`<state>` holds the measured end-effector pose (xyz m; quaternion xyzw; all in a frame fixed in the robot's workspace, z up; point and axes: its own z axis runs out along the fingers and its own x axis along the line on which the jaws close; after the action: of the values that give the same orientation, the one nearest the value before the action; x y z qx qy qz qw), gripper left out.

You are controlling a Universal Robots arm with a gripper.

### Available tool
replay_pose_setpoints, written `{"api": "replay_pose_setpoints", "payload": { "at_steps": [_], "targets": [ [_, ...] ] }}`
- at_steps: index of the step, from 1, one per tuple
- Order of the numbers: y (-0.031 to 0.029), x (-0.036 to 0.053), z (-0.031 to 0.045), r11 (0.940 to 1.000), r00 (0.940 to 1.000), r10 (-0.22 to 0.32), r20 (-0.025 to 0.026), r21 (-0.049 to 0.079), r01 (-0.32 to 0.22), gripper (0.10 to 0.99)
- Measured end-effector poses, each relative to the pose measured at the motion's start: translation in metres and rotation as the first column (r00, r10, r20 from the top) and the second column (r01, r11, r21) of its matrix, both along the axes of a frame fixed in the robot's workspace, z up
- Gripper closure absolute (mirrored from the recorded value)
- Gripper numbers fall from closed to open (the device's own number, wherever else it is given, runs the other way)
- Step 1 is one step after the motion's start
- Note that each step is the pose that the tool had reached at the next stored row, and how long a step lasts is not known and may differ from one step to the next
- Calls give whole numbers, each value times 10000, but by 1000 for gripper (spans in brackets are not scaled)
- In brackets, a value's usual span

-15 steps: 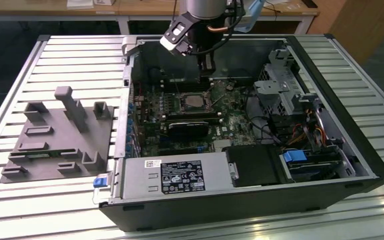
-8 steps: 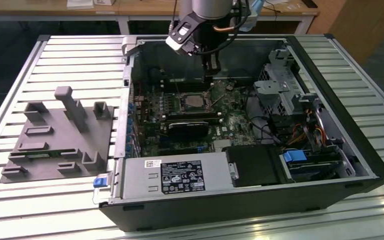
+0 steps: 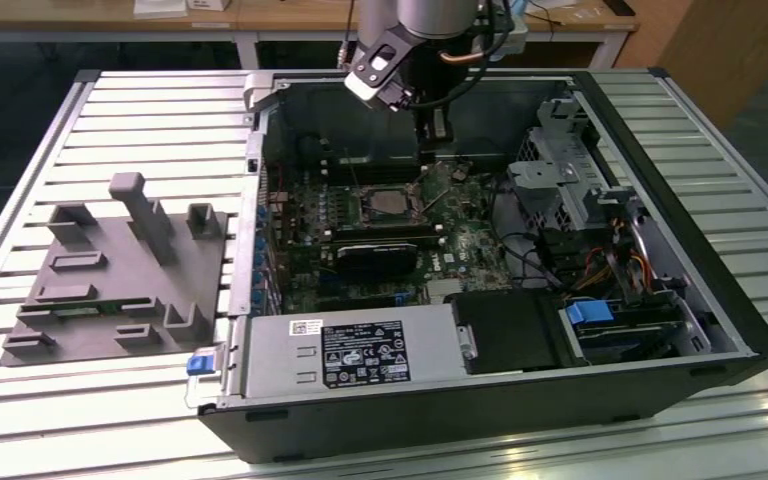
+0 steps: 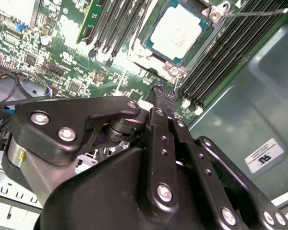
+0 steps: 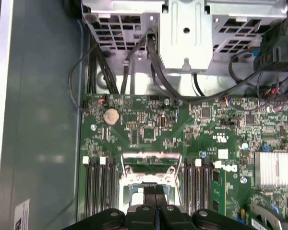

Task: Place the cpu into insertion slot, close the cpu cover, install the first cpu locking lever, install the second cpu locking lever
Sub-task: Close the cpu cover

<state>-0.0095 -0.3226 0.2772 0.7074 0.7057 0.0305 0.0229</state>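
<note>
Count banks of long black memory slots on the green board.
2. One bank flanks the silver-framed square insertion slot; the other bank sits opposite. More may hide behind the black gripper.

**Quick headcount, open tower**

One computer case (image 3: pixel 491 425) is counted, with one motherboard (image 3: pixel 471 240) and one cpu (image 4: pixel 175 28). One power supply box (image 3: pixel 344 355) and one grey fixture block (image 3: pixel 104 290) are spotted in the exterior view. In the first wrist view, one coin cell (image 5: pixel 111 115), one finned heatsink (image 5: pixel 277 167) and four white slot clips (image 5: pixel 85 161) are tallied. One gripper (image 4: pixel 163 98) is noted too.
</note>
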Motion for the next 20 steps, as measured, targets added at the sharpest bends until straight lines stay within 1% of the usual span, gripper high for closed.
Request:
{"api": "replay_pose_setpoints", "payload": {
  "at_steps": [7,9,10,12,17,20],
  "targets": [
    [0,138,0,10000,10000,0,-1,0,0,984],
    [0,187,0,10000,10000,1,-2,-1,-1,984],
    [0,236,0,10000,10000,0,-3,-2,0,984],
    [0,288,-1,10000,10000,0,-3,0,0,984],
    [1,369,-15,10000,10000,1,-3,2,-1,984],
    [0,403,-41,10000,10000,0,-5,1,0,984]
  ]
}}
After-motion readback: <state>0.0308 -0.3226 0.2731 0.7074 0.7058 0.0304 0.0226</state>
